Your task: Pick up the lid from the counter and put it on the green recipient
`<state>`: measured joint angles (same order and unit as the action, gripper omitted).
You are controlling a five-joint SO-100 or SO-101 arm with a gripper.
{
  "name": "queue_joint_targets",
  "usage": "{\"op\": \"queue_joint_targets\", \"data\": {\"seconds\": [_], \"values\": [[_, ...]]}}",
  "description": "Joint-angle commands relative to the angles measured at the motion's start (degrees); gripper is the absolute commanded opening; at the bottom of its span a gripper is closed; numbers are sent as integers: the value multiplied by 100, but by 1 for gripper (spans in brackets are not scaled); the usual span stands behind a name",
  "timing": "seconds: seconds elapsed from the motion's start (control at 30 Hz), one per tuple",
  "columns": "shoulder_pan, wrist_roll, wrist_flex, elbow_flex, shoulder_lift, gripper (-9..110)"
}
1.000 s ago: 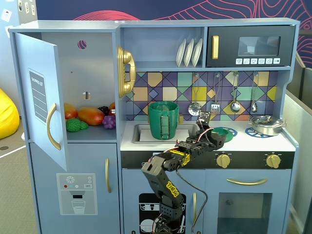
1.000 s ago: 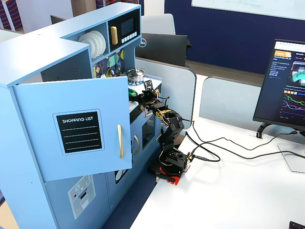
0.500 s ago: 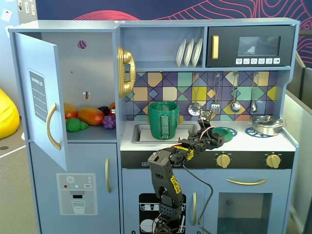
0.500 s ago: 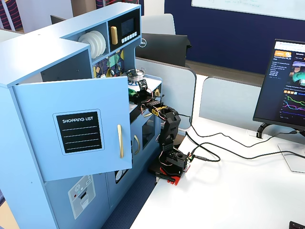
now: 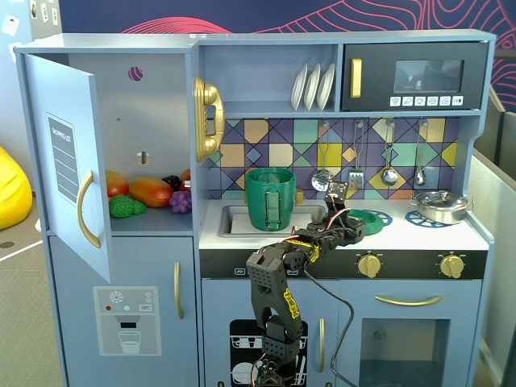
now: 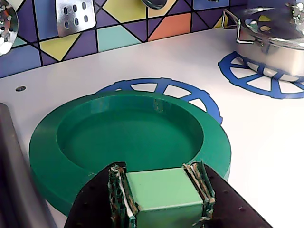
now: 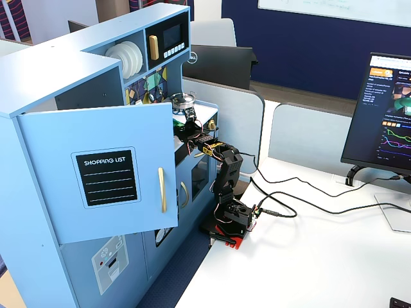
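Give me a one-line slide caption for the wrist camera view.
Gripper clamped on the strap handle of the green lid, which lies on a blue burner print, silver pan beyond.

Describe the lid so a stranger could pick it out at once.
On the toy kitchen's white counter, look right of the sink, in which the tall green pot stands. The lid is the flat dark-green disc on the nearer blue burner print, unlike the silver pan on the other.

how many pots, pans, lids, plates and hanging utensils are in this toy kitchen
green pot: 1
green lid: 1
silver pan: 1
white plates: 3
hanging utensils: 4
total: 10
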<state>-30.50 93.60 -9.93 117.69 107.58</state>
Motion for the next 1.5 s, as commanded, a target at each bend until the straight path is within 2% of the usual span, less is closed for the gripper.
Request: {"op": "queue_joint_targets", "data": {"seconds": [0.0, 0.27, 0.5, 0.83, 1.1, 1.47], "values": [[44, -70, -220, -422, 62, 0], [35, 18, -167, -1011, 378, 0], [325, -53, 1362, -2127, 1143, 0], [1679, 220, 3120, -3735, 1556, 0], [2593, 308, 3437, -3990, 1441, 0], [2689, 202, 3384, -3656, 1222, 0]]}}
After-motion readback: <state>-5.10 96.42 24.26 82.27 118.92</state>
